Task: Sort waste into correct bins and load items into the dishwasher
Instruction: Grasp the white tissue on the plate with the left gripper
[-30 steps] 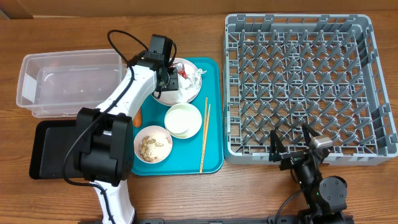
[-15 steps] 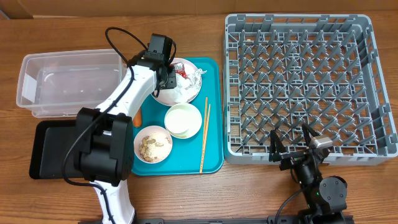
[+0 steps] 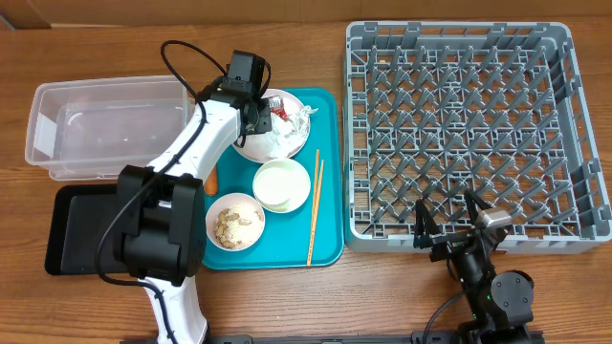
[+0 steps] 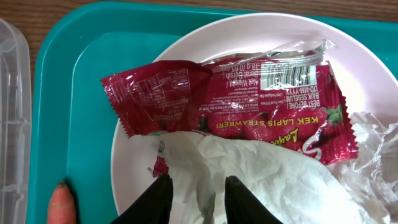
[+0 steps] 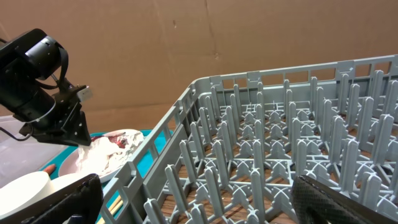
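Observation:
A pale plate (image 4: pixel 134 168) on the teal tray holds a red-and-silver wrapper (image 4: pixel 236 99) and a crumpled white tissue (image 4: pixel 280 183). My left gripper (image 4: pixel 198 194) is down on the plate, its fingers narrowly apart with a fold of tissue between them, not yet pinched. In the overhead view it is over the plate's left side (image 3: pixel 260 119). An orange carrot (image 4: pixel 62 202) lies on the tray left of the plate. My right gripper (image 5: pixel 199 202) is open and empty at the near edge of the grey dish rack (image 3: pixel 459 124).
The teal tray (image 3: pixel 327 244) also holds a bowl of beige scraps (image 3: pixel 235 222), an empty white bowl (image 3: pixel 282 183) and chopsticks (image 3: pixel 314 215). The clear tub (image 3: pixel 43 134) and the black tray (image 3: pixel 76 229) lie to the left.

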Controlling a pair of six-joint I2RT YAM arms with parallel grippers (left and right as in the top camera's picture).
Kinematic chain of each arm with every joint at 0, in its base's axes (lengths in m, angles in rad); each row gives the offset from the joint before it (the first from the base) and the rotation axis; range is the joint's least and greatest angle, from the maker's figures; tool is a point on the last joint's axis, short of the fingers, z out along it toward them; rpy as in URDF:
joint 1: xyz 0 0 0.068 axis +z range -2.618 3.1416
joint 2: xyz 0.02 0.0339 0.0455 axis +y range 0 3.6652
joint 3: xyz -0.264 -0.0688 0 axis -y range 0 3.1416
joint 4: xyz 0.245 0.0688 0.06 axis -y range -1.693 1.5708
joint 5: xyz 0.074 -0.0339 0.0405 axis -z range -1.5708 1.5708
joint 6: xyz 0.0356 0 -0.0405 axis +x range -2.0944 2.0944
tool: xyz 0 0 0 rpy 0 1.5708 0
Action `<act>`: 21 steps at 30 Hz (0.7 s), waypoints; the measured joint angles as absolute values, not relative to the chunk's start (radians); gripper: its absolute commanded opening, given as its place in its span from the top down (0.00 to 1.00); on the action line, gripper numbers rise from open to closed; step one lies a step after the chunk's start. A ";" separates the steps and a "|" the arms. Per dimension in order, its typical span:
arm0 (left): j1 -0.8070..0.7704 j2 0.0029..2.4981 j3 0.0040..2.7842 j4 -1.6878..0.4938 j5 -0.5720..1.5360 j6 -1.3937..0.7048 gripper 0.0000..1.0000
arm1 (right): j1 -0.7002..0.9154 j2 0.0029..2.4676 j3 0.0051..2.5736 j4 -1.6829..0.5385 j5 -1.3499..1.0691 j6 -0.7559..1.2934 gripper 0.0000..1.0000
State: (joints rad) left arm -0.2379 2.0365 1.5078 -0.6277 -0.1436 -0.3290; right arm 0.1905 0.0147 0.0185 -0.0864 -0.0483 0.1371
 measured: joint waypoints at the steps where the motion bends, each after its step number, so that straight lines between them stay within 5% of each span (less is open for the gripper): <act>1: -0.238 2.037 1.508 -0.628 -0.144 -0.337 0.73 | 0.190 0.015 0.019 -0.086 -0.049 0.138 0.00; 11: -0.238 2.037 1.473 -0.613 -0.144 -0.369 0.74 | 0.191 0.015 0.019 -0.087 -0.048 0.137 0.00; 21: -0.238 2.037 1.452 -0.588 -0.144 -0.420 0.96 | 0.190 0.015 0.019 -0.086 -0.048 0.138 0.00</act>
